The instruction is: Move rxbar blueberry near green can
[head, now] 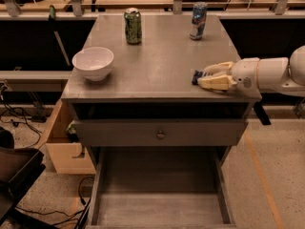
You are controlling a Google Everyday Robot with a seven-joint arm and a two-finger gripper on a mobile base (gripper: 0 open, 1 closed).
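Note:
The green can [133,26] stands upright at the back left of the grey table top [157,61]. The rxbar blueberry [197,76], a dark blue wrapper, lies near the table's right front edge and is mostly hidden between the gripper's fingers. The gripper [206,76], cream-coloured on a white arm reaching in from the right, sits low on the table around the bar, one finger [217,67] behind it and one [214,83] in front. The bar is far from the green can.
A blue-and-silver can [198,21] stands at the back right. A white bowl [93,63] sits at the left edge. Below, the bottom drawer [159,199] is pulled open; another drawer [159,132] is shut. A wooden box [66,149] stands left of the cabinet.

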